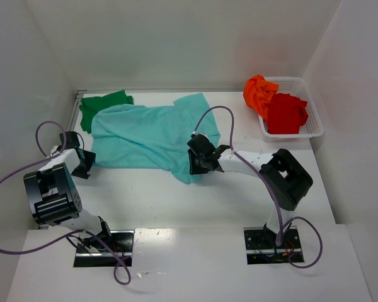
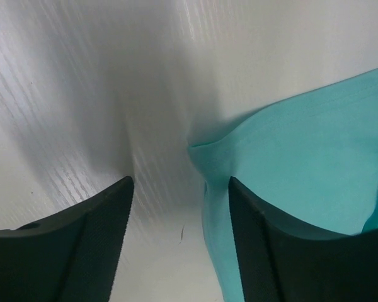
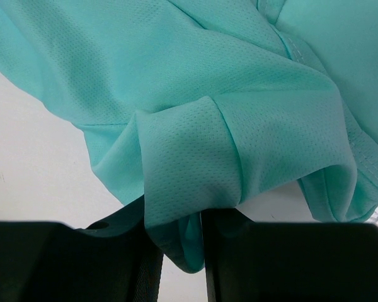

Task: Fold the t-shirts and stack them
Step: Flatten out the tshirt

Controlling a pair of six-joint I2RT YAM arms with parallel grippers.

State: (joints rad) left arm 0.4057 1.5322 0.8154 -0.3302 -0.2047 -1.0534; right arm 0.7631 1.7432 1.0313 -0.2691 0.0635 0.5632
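From above, plain white walls box in a pale bench [image 1: 176, 195]. The light teal t-shirt [image 1: 145, 135] lies spread across the middle, its left end reaching the dark green t-shirt [image 1: 104, 106] in the far left corner. The orange t-shirt [image 1: 259, 93] and red t-shirt [image 1: 286, 113] sit crumpled in a white mesh basket [image 1: 315, 123] at far right.

At the left wrist, the left claw [image 2: 179, 189] stands released above faintly grained white bench, with the light teal t-shirt's hem just inside one finger.

At the right wrist, the right claw [image 3: 183, 226] is part open around a fold of the light teal t-shirt.
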